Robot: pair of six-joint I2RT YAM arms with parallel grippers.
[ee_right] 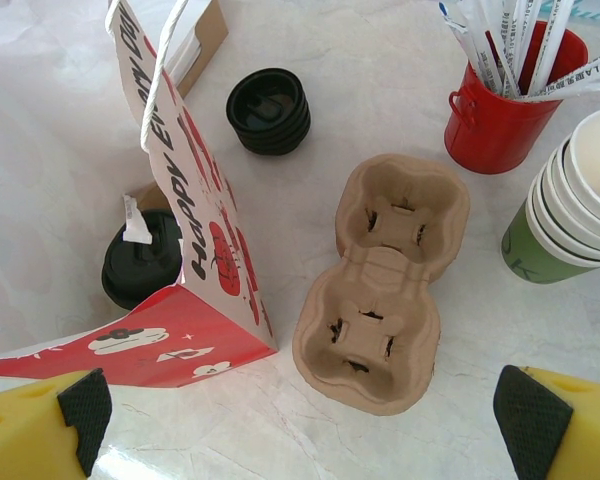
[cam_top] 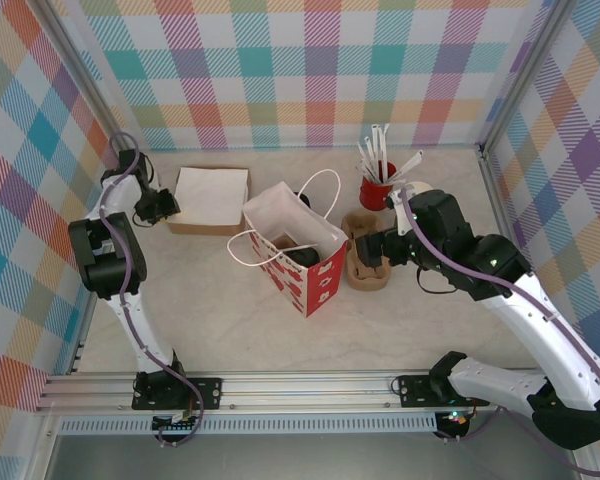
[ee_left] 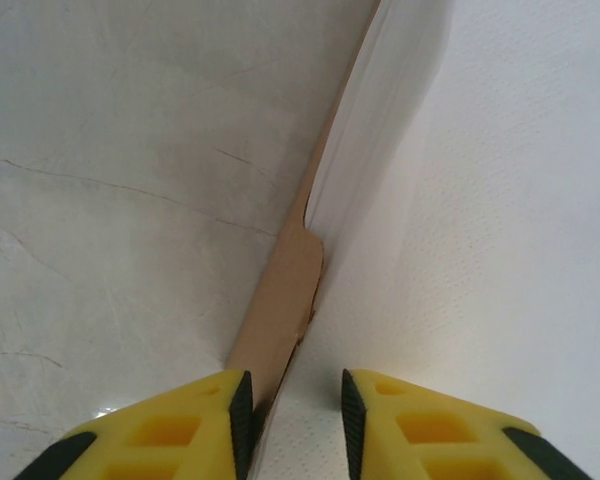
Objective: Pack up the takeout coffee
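- Overhead, coffee [cam_top: 302, 256] is a dark shape inside red bag [cam_top: 315, 285]; right wrist view resolves its black lid [ee_right: 140, 265].
- Red cup [ee_right: 495, 125] holds straws [ee_right: 505, 40].
- Right gripper [ee_right: 300, 415] released wide.
- Left gripper [ee_left: 296, 420] straddles box [ee_left: 275, 300] edge; grasp undeterminable.

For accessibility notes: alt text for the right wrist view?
An empty tan pulp cup carrier lies on the pale table, a red and white paper bag at frame left, a red tin of straws beyond; the right gripper hangs open.
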